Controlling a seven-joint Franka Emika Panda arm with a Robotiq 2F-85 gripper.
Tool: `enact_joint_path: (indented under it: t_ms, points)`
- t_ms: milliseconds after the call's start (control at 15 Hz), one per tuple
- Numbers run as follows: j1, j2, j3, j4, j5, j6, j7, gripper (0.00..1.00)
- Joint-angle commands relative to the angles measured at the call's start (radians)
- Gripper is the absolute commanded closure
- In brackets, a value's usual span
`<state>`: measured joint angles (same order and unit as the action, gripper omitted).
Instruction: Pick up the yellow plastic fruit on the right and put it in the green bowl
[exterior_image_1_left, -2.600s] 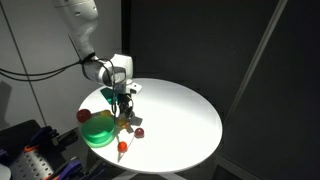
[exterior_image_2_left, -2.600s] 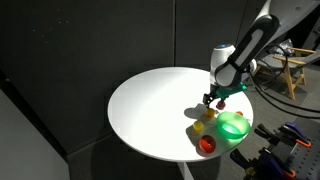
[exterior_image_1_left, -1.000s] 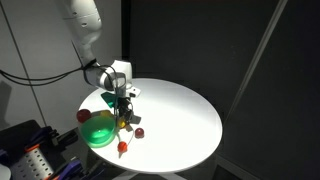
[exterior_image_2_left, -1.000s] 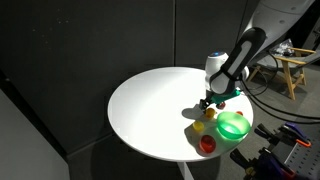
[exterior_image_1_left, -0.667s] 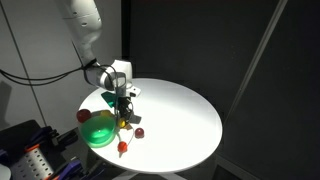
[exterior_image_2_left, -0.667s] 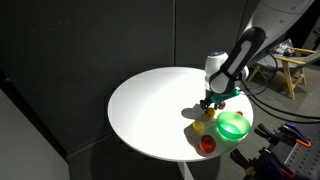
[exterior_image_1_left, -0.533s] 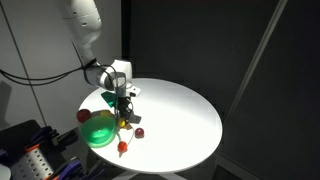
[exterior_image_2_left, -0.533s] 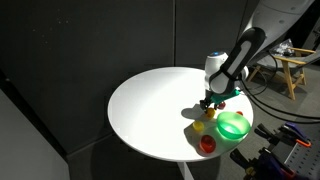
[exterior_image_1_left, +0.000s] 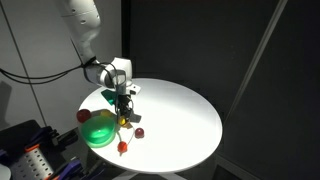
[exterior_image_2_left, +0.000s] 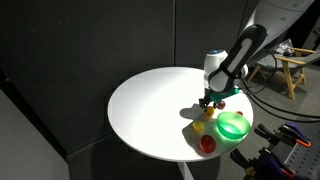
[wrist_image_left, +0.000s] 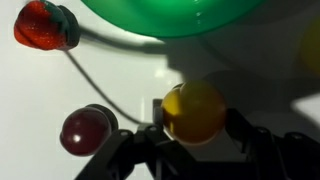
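As fingers (wrist_image_left: 241, 130) flank yellow fruit (wrist_image_left: 193, 112), bowl (wrist_image_left: 170, 15) beside

Opposed distant exteriors sharing table (exterior_image_1_left: 180, 110), wrist close

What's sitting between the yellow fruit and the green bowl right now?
Nothing: in the wrist view only bare, shadowed table separates the yellow fruit from the green bowl.

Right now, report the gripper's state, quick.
Gripper: its fingers flank the yellow plastic fruit, close against it; they have most likely clamped it.
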<state>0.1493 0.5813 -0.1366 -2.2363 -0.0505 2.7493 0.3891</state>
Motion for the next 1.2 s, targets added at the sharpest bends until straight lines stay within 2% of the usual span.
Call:
enact_joint_path:
  t_ms: [0, 600, 1133]
  points:
    - [0.017, -0.066, -0.016, -0.013, -0.004, -0.061, -0.012, 0.61]
    - [0.024, -0.185, -0.006, -0.046, -0.040, -0.145, -0.006, 0.61]
    - [0.024, -0.318, 0.005, -0.154, -0.108, -0.123, 0.006, 0.61]
